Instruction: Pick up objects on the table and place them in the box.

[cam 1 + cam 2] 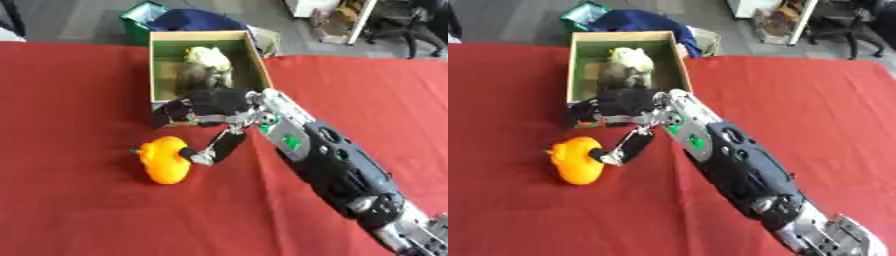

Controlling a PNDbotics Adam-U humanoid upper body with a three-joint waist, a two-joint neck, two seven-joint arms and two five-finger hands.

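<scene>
An orange rounded toy [163,163] with a small green stem lies on the red table [79,210], a little in front of the box. The cardboard box [256,56] has a green inside and holds a pale plush thing [208,56] and a grey-brown one [198,78]. My right arm comes in from the lower right. My right hand [215,102] hovers by the box's front wall, just above the toy. Its fingers [168,115] reach out along the box's front wall and its thumb [626,145] touches the toy's right side. The toy still rests on the cloth.
Behind the box on the floor stand a green bin [140,19] and a blue bag [198,20]. Office furniture [350,20] shows at the far right. Red cloth stretches left and right of the arm.
</scene>
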